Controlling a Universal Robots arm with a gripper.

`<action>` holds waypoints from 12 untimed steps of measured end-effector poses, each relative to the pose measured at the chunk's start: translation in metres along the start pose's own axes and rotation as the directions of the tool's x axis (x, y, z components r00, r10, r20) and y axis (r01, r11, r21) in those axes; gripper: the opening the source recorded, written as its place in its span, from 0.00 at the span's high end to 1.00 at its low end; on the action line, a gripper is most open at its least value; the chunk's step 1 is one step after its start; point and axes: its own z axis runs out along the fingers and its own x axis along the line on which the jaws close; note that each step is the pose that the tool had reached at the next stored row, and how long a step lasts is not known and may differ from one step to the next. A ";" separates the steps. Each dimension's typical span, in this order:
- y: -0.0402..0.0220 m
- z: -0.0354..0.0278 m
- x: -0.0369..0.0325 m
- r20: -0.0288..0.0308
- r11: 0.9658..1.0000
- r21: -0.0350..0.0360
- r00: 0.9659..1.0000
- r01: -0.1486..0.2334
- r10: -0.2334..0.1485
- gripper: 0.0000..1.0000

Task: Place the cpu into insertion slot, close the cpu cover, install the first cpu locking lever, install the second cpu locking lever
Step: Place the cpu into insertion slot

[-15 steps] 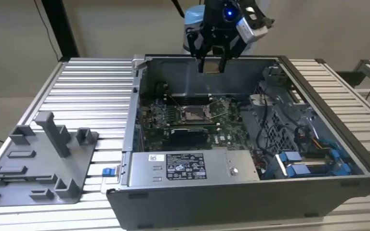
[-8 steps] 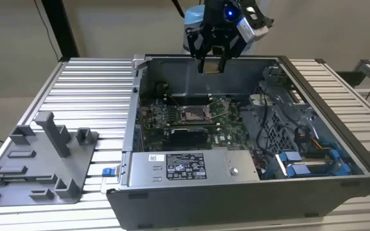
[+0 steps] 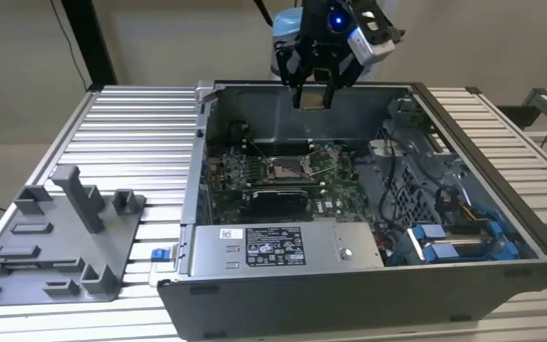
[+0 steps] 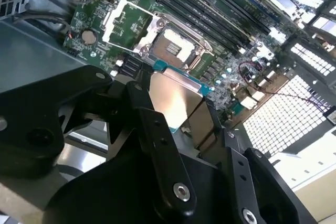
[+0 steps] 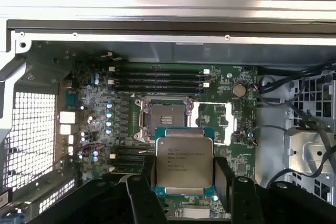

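My gripper (image 5: 185,181) pinches the cpu (image 5: 184,156) by opposite edges, leaving its underside free for the insertion slot (image 5: 164,120); the cpu cover (image 5: 216,124) lies open.

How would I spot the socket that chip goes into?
Look inside the open computer case, at the green circuit board on its floor. Near the board's middle sits the insertion slot: a small square with a silvery metal rim, unlike the long black strips beside it.
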 end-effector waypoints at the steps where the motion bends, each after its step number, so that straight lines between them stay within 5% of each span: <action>1: 0.0000 0.0002 0.0000 0.001 1.000 0.000 1.000 -0.012 0.012 1.00; 6: -0.0001 0.0012 0.0001 0.004 0.997 -0.002 0.997 -0.077 0.077 1.00; 12: -0.0003 0.0028 0.0001 0.009 0.989 -0.002 0.989 -0.146 0.146 1.00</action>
